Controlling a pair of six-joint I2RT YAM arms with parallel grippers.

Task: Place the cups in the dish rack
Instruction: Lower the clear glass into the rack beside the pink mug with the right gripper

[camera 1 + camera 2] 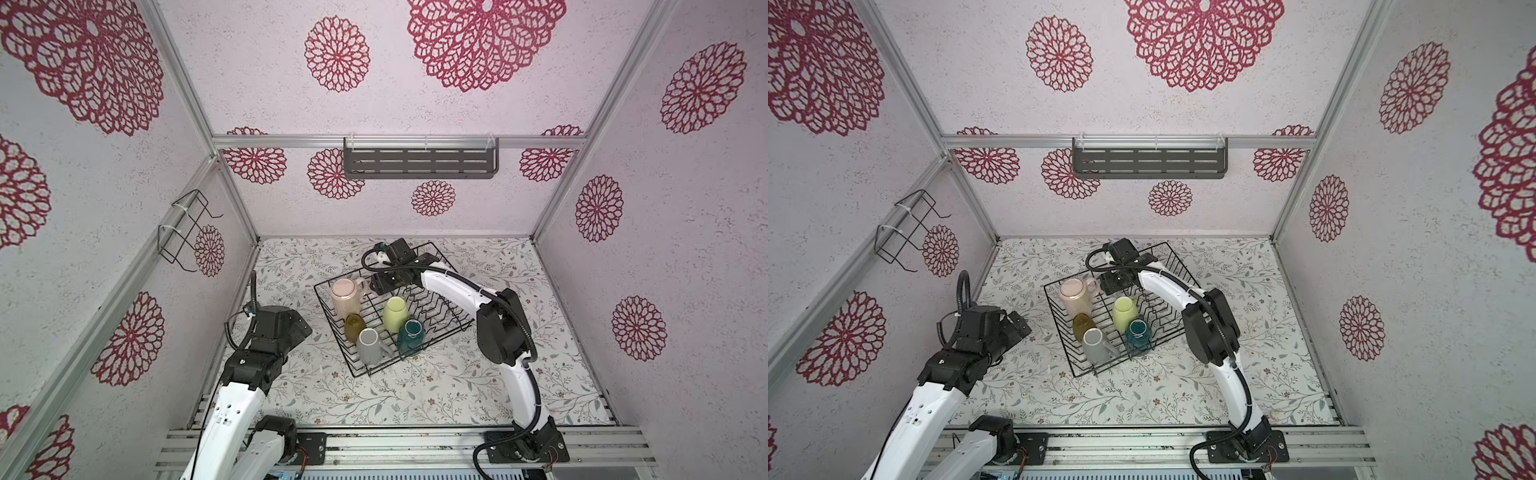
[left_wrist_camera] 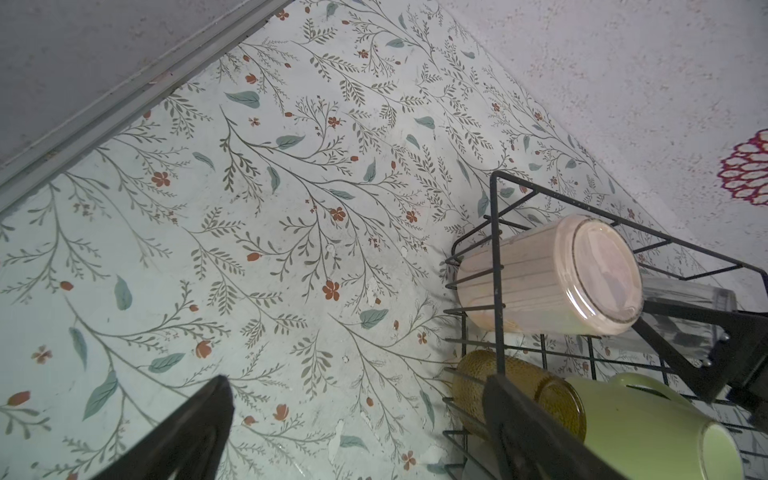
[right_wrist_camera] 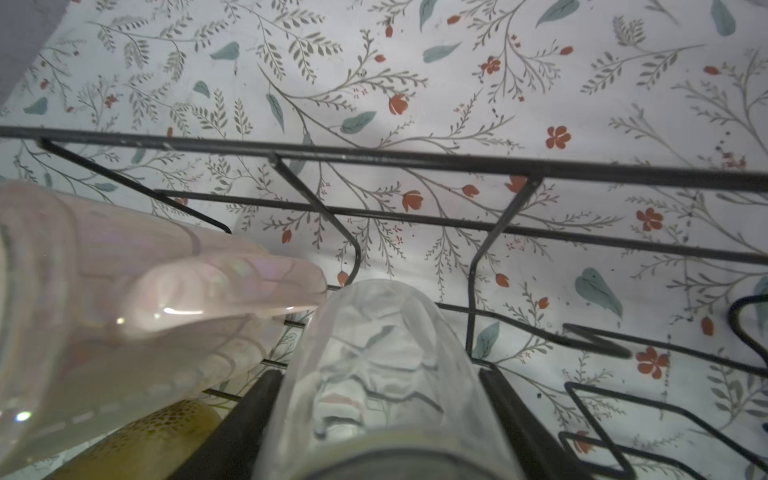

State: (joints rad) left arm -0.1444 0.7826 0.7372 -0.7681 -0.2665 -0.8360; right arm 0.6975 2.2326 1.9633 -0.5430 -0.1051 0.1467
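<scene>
- Left gripper – hangs over the floral table, just beside the rack's left side. Its jaws stand wide apart and nothing is between them.
- Dish rack – sits skewed near mid-table, and all the cups in view are within its wire walls.
- Large pink mug – in the rack's far-left corner, base uppermost and leaning. Loaded.
- Amber glass tumbler – just in front of the pink mug, along the left wall. Loaded.
- Light grey mug – at the near-left corner, next to the tumbler. Loaded.
- Right gripper – reaches across the rack's far side. In the right wrist view its fingers flank the small clear glass on both sides and appear closed on it. The glass lies just beside the pink mug's handle. Whether it already bears on the wires cannot be told.
- Pale yellow-green mug – mid-rack, against the zigzag dividers. Loaded.
- Dark teal mug – near the front rim, beside the yellow-green mug. Loaded.
- Progress, by judgement – five of the six cups are seated and no cup is seen outside the rack. What is left is to set the glass down, let it go, and draw the right arm clear of the pink mug's handle.
</scene>
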